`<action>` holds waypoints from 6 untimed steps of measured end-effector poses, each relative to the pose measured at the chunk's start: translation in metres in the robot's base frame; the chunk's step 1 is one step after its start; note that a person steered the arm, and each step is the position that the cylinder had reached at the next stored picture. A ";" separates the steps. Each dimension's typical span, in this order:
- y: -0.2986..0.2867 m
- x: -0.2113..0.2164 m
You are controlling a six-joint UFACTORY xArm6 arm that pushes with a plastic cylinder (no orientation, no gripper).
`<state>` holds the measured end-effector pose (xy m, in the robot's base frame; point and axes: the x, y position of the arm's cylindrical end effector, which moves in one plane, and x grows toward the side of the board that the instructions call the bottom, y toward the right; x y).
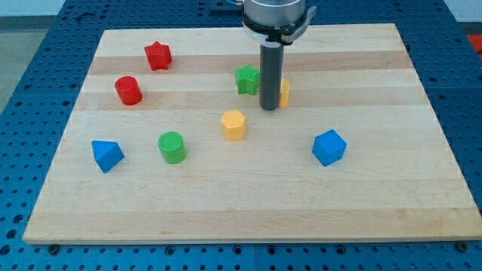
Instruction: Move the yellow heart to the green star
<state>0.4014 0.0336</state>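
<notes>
Standing on the wooden worktop (248,203) just right of the green star (246,79), my tip (269,108) touches or nearly touches the yellow heart (284,92). Mostly hidden behind the dark rod, with only a sliver of yellow showing on the rod's right side. Near the green star already, with the rod between the two, star on the view's left, heart on the view's right; whether heart and star touch, cannot tell. No fingers here, only a straight rod, so nothing to report as apart, together or clamped.

Scattered elsewhere: red star (158,56) near the view's top left, red cylinder (128,90) below and left of it, well apart from the tip. Toward the view's bottom left, blue triangular block (107,155) and green cylinder (172,147) near each other but not touching. Just below and left of the tip, yellow hexagonal block (234,124), standing free. On the view's right, blue block (329,147), faceted, exact shape hard to tell, alone.

No containers on the worktop; every block sits directly on the wood. Around the board, blue perforated base (30,98).
</notes>
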 end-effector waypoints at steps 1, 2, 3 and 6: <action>0.017 0.014; 0.036 0.019; 0.044 0.011; 0.015 0.003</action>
<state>0.4047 0.0490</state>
